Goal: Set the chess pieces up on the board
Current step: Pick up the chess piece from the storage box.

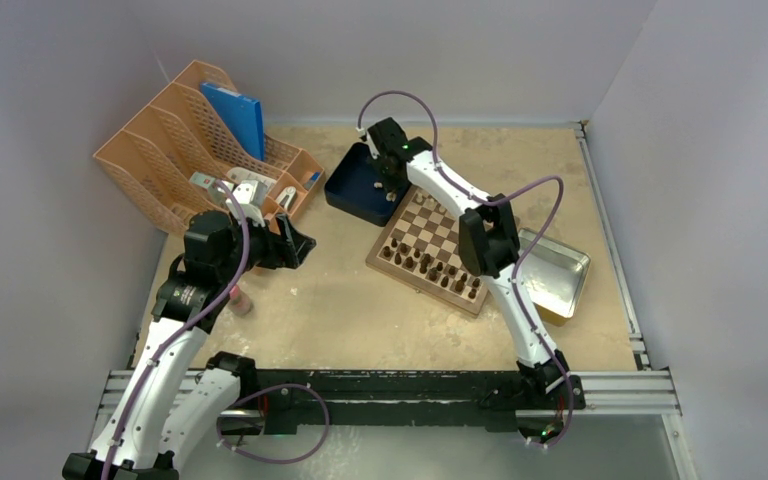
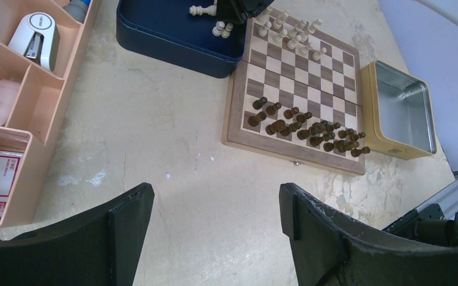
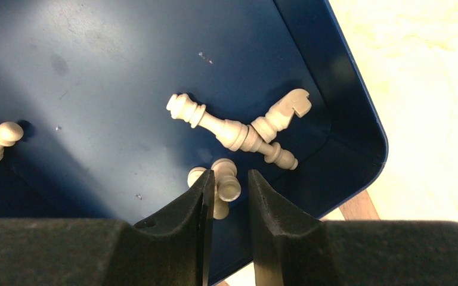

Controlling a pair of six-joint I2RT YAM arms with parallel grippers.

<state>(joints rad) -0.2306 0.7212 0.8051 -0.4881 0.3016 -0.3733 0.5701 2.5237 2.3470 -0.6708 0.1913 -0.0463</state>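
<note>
The board (image 1: 436,226) lies right of centre, with dark pieces along its near rows. In the left wrist view several cream chess pieces (image 2: 287,33) stand on the board (image 2: 301,77) along its far rows. More lie in the dark blue tray (image 3: 95,71): a tall piece (image 3: 212,122), a knight (image 3: 281,112) and pawns. My right gripper (image 3: 231,176) hangs low in that tray, its jaws narrow around a standing pawn (image 3: 229,186). The pawn touches the left finger, and a gap shows at the right one. My left gripper (image 2: 214,190) is wide open over bare table.
An orange desk organizer (image 1: 180,150) with a stapler (image 2: 39,44) stands at the back left. The shiny metal tray (image 1: 555,270) lies right of the board. The blue tray (image 1: 355,190) touches the board's far left corner. Dark pieces (image 2: 310,128) crowd the board's near rows.
</note>
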